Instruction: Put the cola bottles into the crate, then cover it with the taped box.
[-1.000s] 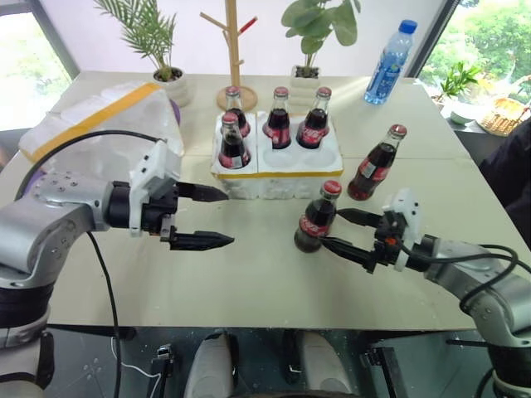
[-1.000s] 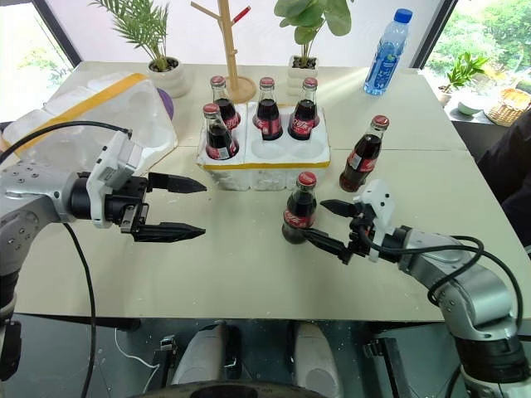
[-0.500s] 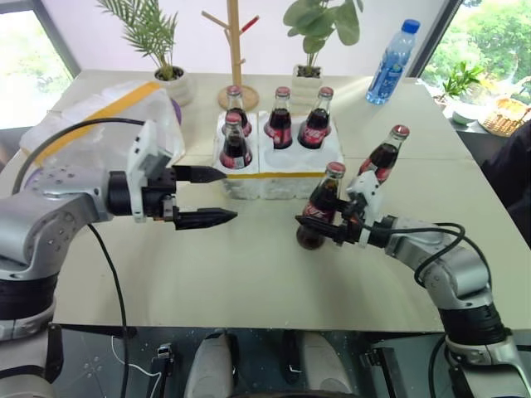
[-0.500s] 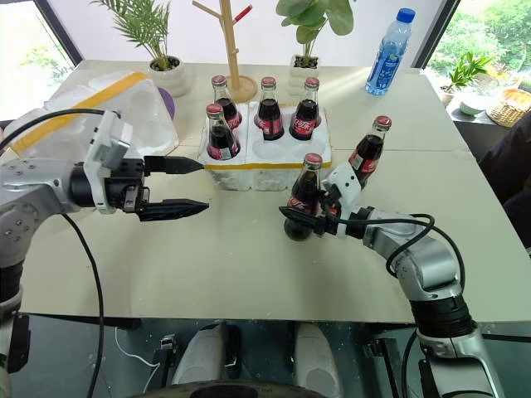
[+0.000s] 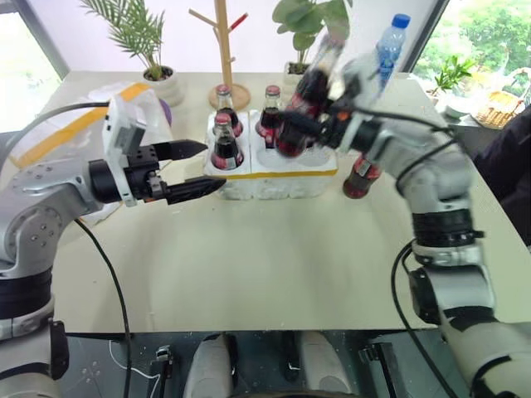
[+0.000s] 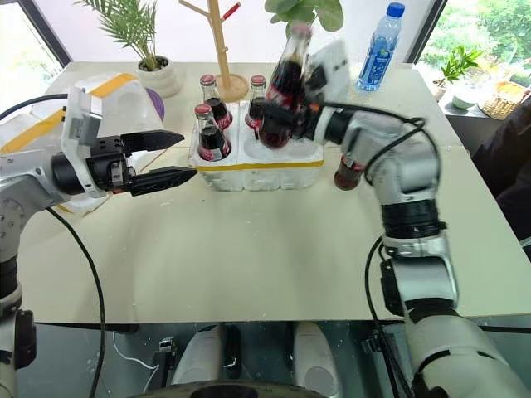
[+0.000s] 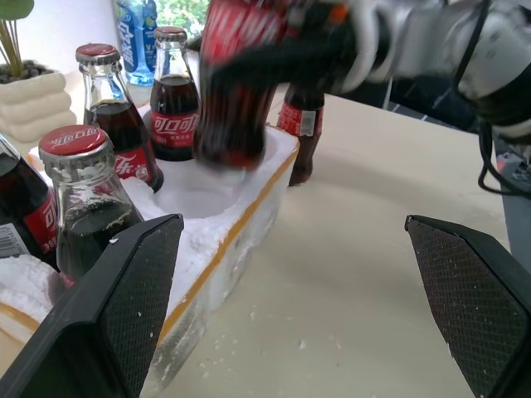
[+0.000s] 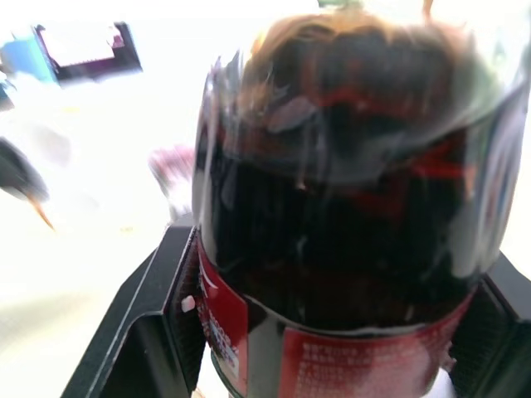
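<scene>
Right now my right jaws (image 6: 278,116) are clamped on a cola bottle (image 6: 282,87), held tilted in the air above the crate (image 6: 257,166). My left jaws (image 6: 170,157) stand wide and empty beside the crate's left end, level with its yellow band. Bare tabletop (image 6: 249,257) spreads open between the crate and the near edge. I count four bottles (image 6: 207,133) standing in the crate's holes, with at least one empty hole on the near side, plus one more bottle (image 6: 347,172) standing on the tabletop just right of the crate. Far left lies the taped box (image 6: 116,95), behind my left arm. Behind the crate stand a wooden rack (image 6: 226,50), two potted plants (image 6: 149,50) and a water bottle (image 6: 377,46).
</scene>
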Action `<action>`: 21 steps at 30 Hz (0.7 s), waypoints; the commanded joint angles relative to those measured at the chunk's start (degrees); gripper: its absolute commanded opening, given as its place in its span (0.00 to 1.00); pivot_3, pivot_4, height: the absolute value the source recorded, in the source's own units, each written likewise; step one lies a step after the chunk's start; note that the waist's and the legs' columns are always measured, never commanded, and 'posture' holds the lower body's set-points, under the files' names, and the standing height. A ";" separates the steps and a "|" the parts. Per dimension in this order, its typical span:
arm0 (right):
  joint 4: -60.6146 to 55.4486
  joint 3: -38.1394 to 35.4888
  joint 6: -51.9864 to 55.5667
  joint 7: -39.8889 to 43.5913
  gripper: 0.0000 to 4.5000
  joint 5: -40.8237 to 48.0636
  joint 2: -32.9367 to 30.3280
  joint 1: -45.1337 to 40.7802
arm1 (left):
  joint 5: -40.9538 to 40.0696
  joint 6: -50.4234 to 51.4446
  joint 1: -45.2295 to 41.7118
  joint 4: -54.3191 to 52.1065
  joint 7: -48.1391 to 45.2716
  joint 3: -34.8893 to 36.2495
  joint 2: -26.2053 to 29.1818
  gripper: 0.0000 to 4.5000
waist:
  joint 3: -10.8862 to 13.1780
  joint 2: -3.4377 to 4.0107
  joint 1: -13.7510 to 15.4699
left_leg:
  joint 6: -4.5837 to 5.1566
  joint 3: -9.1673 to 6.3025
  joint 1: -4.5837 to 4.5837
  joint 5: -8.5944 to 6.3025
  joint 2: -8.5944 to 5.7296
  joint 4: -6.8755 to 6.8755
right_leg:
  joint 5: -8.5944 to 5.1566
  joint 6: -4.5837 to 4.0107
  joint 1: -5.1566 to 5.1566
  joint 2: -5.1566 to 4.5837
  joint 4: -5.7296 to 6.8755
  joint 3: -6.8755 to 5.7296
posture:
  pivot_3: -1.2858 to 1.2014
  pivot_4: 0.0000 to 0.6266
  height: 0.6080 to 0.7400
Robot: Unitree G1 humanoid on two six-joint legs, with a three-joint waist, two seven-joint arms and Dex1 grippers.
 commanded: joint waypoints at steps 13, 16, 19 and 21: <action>8.39 2.38 -9.76 0.35 0.63 -10.11 7.53 -3.16 | -0.48 -2.25 -0.53 -1.43 0.55 0.62 0.54 1.00 | -0.01 -0.02 -0.21 | -0.03 -0.03 0.05 0.01 0.05 0.00 | -0.01 -0.02 -0.01 0.05 0.11 -0.03 | 0.52 0.24 1.00; 9.54 3.29 -9.63 0.15 0.63 -12.09 7.70 -2.33 | -0.21 -2.54 -1.01 -1.24 0.11 -0.02 0.57 1.00 | -0.01 -0.02 -0.15 | -0.05 -0.03 0.05 0.03 0.05 0.00 | -0.01 -0.02 -0.01 0.05 0.13 -0.03 | 0.52 0.24 1.00; 8.07 3.22 -8.35 0.10 0.95 -12.86 7.47 -0.90 | -0.67 -2.41 -1.46 -1.26 0.00 -0.32 0.38 1.00 | -0.01 -0.02 -0.17 | -0.05 -0.03 0.05 0.03 0.05 0.00 | -0.01 -0.02 -0.01 0.04 0.13 -0.03 | 0.52 0.24 1.00; 3.91 2.56 -6.47 0.21 0.99 -12.18 6.52 0.91 | -0.82 -2.40 -1.58 -1.51 -0.05 -0.68 0.18 1.00 | -0.01 -0.02 -0.11 | -0.06 -0.03 0.05 0.03 0.05 0.00 | -0.01 -0.02 -0.01 0.05 0.14 -0.03 | 0.52 0.24 1.00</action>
